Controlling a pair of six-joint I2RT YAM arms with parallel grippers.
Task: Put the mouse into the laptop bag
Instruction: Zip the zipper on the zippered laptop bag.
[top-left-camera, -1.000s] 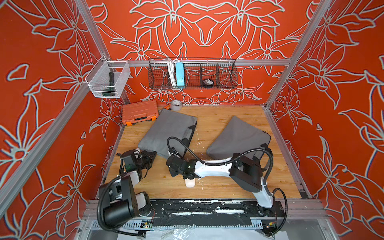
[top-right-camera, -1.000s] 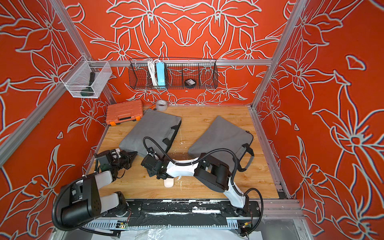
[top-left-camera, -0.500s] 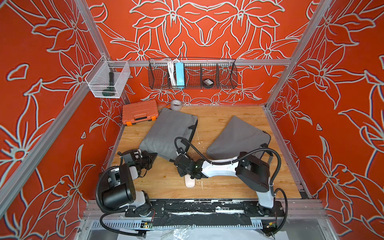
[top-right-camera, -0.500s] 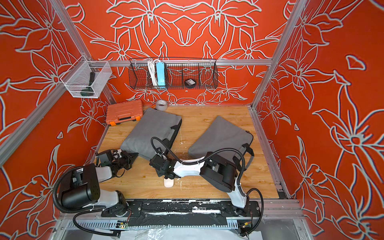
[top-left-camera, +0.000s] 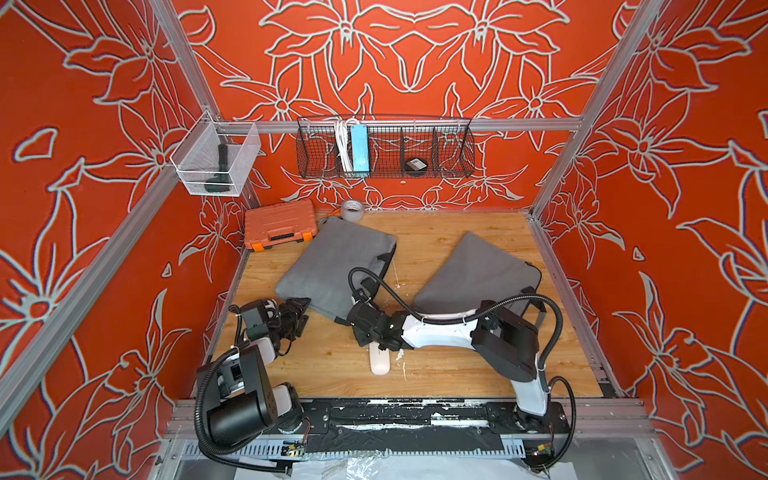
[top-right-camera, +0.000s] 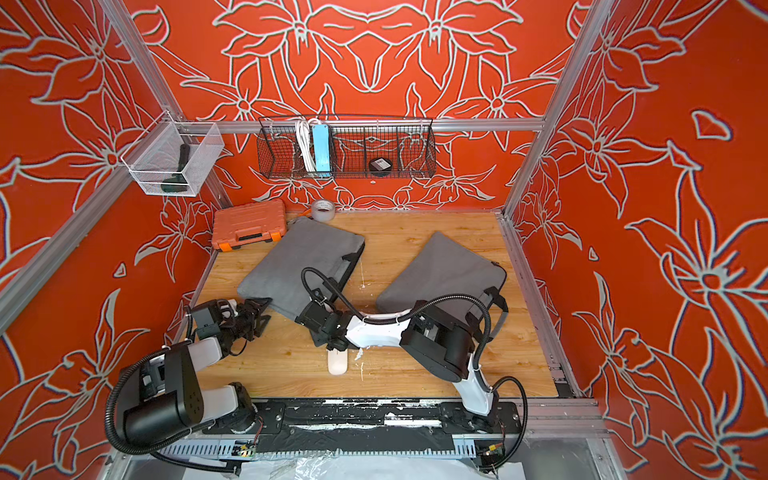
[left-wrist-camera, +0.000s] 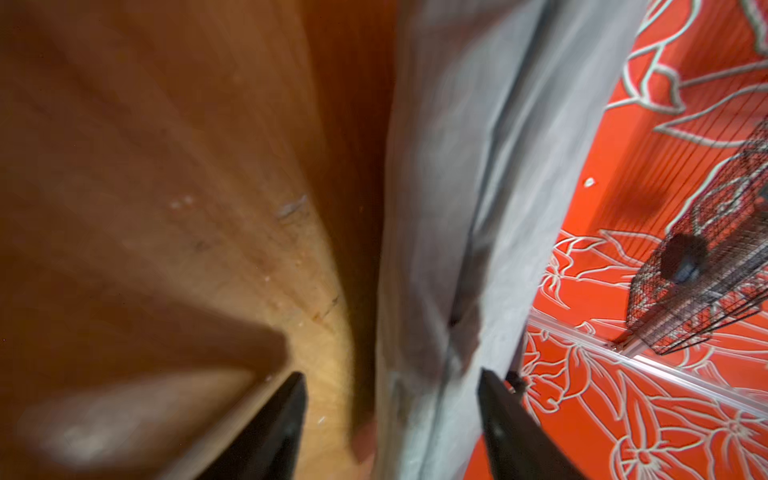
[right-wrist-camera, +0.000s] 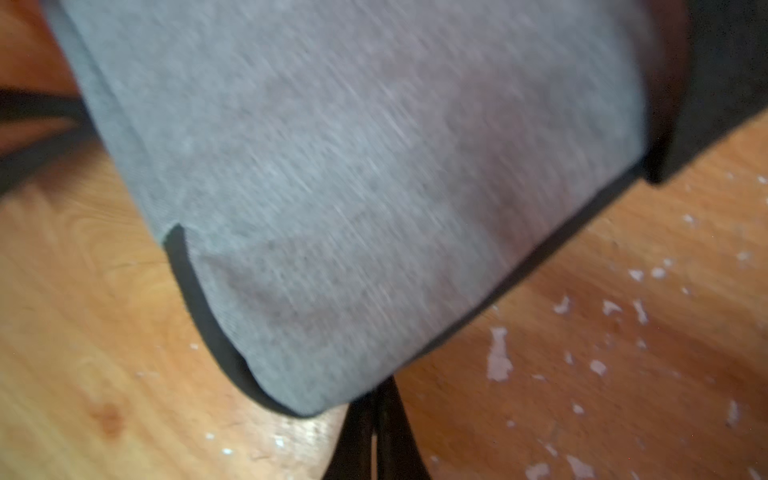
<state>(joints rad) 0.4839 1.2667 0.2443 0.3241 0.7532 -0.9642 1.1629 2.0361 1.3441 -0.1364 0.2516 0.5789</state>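
Mouse (top-left-camera: 380, 363) white, slim, rounded; laptop bag (top-left-camera: 332, 266) grey, black trim

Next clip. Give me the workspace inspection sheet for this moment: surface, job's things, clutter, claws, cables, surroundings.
Surface: wooden tabletop, scattered white flecks.
Job's things: white mouse on the table near the front, outside both bags, partly under the right arm; left grey laptop bag and right grey laptop bag lying flat.
Clutter: orange case and tape roll at the back.
Claws: left claw open, jaws either side of the left bag's edge; right claw shut at that bag's near corner, grip unclear.
Cables: black hoses loop over both arms.
Surroundings: red floral walls; wire basket holding a blue power strip; clear bin.
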